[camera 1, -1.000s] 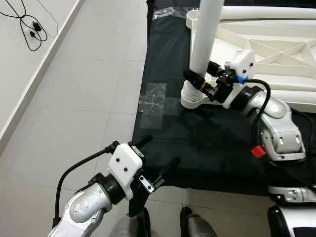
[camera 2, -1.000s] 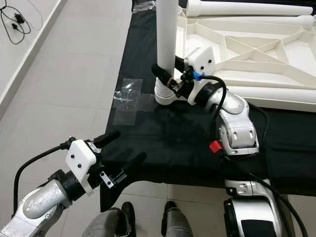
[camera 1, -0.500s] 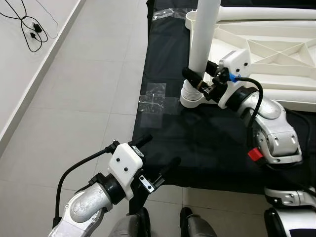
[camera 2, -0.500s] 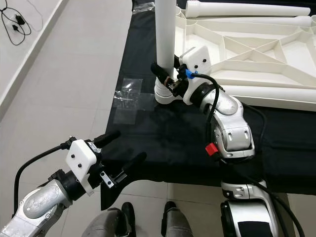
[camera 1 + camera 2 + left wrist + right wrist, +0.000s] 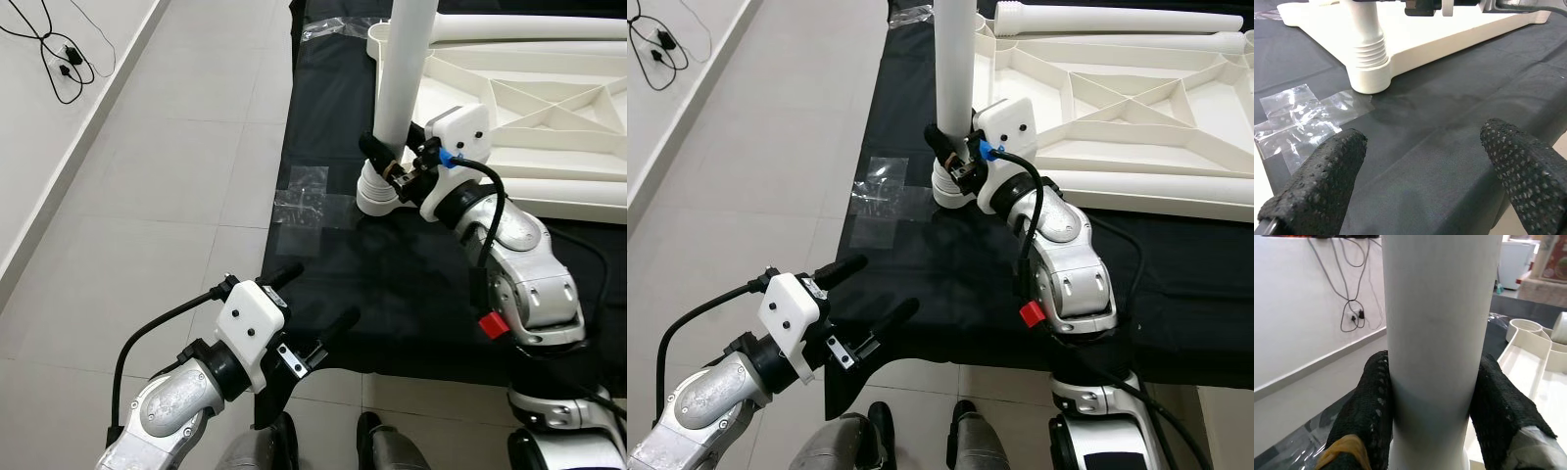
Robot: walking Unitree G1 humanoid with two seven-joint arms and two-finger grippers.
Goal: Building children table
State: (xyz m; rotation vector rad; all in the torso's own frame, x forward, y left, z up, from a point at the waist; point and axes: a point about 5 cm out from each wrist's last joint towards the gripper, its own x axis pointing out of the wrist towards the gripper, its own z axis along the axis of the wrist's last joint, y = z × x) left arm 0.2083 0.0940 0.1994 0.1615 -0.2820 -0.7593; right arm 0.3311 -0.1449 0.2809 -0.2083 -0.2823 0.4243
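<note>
Upper centre, the right gripper [image 5: 955, 157] is clamped on the upright white table leg [image 5: 955, 59]. Lower left, the left gripper [image 5: 318, 302] hovers with fingers apart over the black cloth [image 5: 411, 294].

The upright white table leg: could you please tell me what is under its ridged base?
The upright white plastic table leg stands in a round corner socket of the upturned white tabletop, which lies on the black cloth. The right gripper clamps the leg. The joint inside is hidden.

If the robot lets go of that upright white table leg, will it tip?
Probably not: the table leg stands in a corner socket, threads showing. Smooth, likely stiff plastic, so the right hand might slip while twisting.
</note>
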